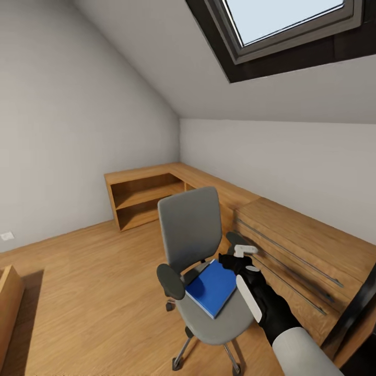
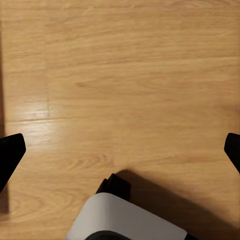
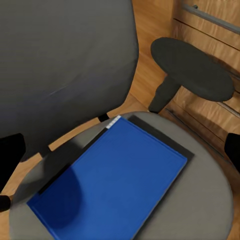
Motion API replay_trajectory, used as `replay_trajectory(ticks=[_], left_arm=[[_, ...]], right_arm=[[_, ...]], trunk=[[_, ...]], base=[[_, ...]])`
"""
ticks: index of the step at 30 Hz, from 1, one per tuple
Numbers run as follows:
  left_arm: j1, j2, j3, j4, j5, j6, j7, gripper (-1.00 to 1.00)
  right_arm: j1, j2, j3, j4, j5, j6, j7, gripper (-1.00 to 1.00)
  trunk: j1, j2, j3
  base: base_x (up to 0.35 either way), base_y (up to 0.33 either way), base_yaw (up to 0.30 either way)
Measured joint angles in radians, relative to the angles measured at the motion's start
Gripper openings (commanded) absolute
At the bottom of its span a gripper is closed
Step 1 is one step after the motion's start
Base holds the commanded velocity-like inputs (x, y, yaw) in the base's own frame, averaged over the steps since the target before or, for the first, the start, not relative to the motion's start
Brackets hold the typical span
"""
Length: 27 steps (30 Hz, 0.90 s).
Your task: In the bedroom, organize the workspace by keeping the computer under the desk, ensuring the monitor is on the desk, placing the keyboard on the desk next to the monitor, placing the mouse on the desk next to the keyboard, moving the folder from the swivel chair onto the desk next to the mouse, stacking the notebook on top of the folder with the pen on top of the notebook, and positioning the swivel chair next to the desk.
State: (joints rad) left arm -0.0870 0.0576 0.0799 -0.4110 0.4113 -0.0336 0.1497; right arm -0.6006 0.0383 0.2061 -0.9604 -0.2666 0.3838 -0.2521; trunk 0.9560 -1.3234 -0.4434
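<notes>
Bedroom [image 1: 78, 104] under a sloped grey ceiling, seen from the head camera: a dark-framed skylight [image 1: 292, 31] fills the upper right, and a wood-plank floor [image 1: 89, 292] runs across the lower left. At centre stands the swivel chair [image 1: 190, 230], its grey back upright and a dark armrest at its left side. The blue folder [image 1: 211, 287] lies flat on the seat, one corner jutting toward the front edge. From the lower right the right arm reaches in, its black right gripper [image 1: 235, 259] poised at the folder's upper right corner; whether it touches cannot be told from this view. Behind the chair, a low light-wood shelf unit [image 1: 143, 196] lines the far corner, and a wooden drawer front [image 1: 292, 250] with long grey bars occupies the right.

Left wrist view: bare plank floor [image 2: 125, 90] across the frame. The left gripper [image 2: 122, 150] has its jaws spread wide, with black fingertips [image 2: 11, 152] at the left and right edges and nothing between them. A white-and-black part of the robot sits at bottom centre.

Right wrist view: the folder [image 3: 112, 185] lies across the lower centre on the chair's grey seat [image 3: 210, 200], with the backrest at upper left and an armrest [image 3: 192, 67] at upper right. The right gripper [image 3: 122, 152] has its jaws wide apart, with fingertips [image 3: 10, 155] at both frame edges, holding nothing.
</notes>
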Motion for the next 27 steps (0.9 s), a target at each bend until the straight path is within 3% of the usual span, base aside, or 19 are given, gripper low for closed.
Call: replay_trajectory(ticks=[14, 15, 22, 27], left_arm=[[0.0, 0.004, 0.002, -0.045, 0.004, 0.006, -0.002, 1.0], [-0.001, 0.015, 0.002, -0.142, 0.003, 0.042, -0.001, 1.0], [0.0, 0.022, 0.002, -0.374, 0.002, 0.297, 0.003, 1.0], [0.0, 0.029, 0.036, -0.641, 0.004, 0.512, 0.005, 1.0]], right_arm=[[0.001, -0.005, 0.001, 0.02, 0.006, -0.085, 0.004, 1.0], [0.002, -0.006, -0.001, 0.063, 0.006, -0.097, 0.005, 1.0], [-0.015, 0.001, -0.002, 0.246, 0.008, -0.173, 0.003, 1.0], [-0.143, 0.018, -0.002, 0.459, 0.009, -0.278, 0.003, 1.0]], trunk=[[0.0, 0.0, -0.001], [0.0, 0.0, -0.001], [0.0, 0.0, -0.001], [0.0, 0.0, -0.001]], base=[[0.0, 0.0, 0.005], [0.0, 0.0, 0.0], [0.0, 0.0, 0.0], [0.0, 0.0, 0.0]])
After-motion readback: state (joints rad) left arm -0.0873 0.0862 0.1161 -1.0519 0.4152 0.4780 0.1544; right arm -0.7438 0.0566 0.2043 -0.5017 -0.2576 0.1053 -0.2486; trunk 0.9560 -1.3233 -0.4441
